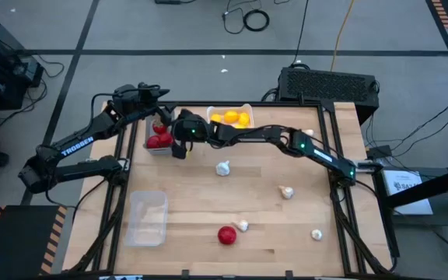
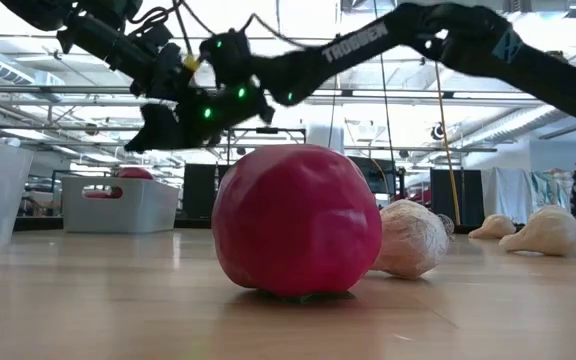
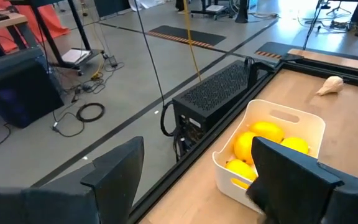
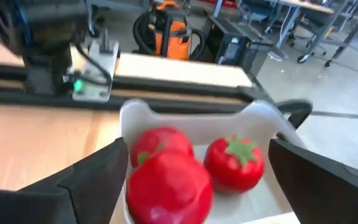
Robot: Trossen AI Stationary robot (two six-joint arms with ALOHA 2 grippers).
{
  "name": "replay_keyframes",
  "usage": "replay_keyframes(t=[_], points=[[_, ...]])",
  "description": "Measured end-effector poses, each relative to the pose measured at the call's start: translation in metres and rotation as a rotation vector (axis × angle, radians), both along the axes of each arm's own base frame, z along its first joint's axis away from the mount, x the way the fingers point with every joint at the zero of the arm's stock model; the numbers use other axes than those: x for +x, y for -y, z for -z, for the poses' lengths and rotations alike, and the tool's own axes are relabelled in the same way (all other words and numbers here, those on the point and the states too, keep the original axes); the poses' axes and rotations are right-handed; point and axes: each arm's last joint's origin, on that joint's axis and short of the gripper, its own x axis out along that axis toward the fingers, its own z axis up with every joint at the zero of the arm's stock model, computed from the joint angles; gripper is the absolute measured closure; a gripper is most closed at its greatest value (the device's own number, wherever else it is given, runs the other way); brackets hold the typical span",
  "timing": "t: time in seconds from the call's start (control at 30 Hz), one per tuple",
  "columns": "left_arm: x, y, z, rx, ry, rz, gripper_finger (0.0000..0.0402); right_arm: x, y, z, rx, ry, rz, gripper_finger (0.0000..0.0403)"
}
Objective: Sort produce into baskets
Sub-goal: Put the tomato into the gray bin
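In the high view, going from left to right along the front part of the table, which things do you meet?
Clear translucent plastic tray → round red tomato → small white garlic bulb → another white garlic bulb.

- Grey rectangular plastic basket (image 1: 151, 148) at desk's far left: holds three round red tomatoes (image 4: 166, 180), green stems on two.
- White rectangular basket (image 1: 229, 109) beside it: holds yellow lemon-like fruits (image 1: 232, 118).
- Clear translucent plastic tray (image 1: 147, 218), near left: no produce inside.
- One loose red tomato (image 1: 226, 235) near front edge, touching a white garlic bulb (image 1: 242, 225).
- Further garlic bulbs scattered: centre (image 1: 223, 168), right (image 1: 286, 191), near right (image 1: 316, 233).
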Motion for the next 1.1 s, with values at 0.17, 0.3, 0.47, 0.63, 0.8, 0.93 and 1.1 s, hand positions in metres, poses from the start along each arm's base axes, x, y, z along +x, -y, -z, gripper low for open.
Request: replay_keyframes(t=[0.17,0.3,0.47,0.63,0.8,0.93,1.1], points=[[0.000,0.000,0.000,-0.003,-0.004,-0.003,0.0096,-0.010,0.003,-0.029,0.022,-0.008,0.018,0.0028],[-0.001,0.000,0.003,-0.020,-0.020,-0.003,0.0096,-0.016,0.003,-0.032,0.064,-0.080,0.031,0.0028],[-0.001,0.001,0.009,-0.039,-0.027,0.008,0.0096,-0.028,-0.010,-0.041,0.107,-0.218,0.012,0.0028],[0.001,0.004,0.019,-0.062,-0.033,0.036,0.0096,-0.045,-0.033,-0.060,0.175,-0.339,0.006,0.0028],[0.007,0.011,0.022,-0.100,-0.017,0.072,0.0096,-0.060,-0.067,-0.067,0.241,-0.482,-0.007,0.0028],[0.014,0.019,0.022,-0.108,-0.014,0.123,0.0096,-0.066,-0.096,-0.060,0.256,-0.598,-0.037,0.0028],[0.021,0.030,0.022,-0.107,-0.016,0.186,0.0096,-0.069,-0.128,-0.058,0.249,-0.641,-0.083,0.0028]])
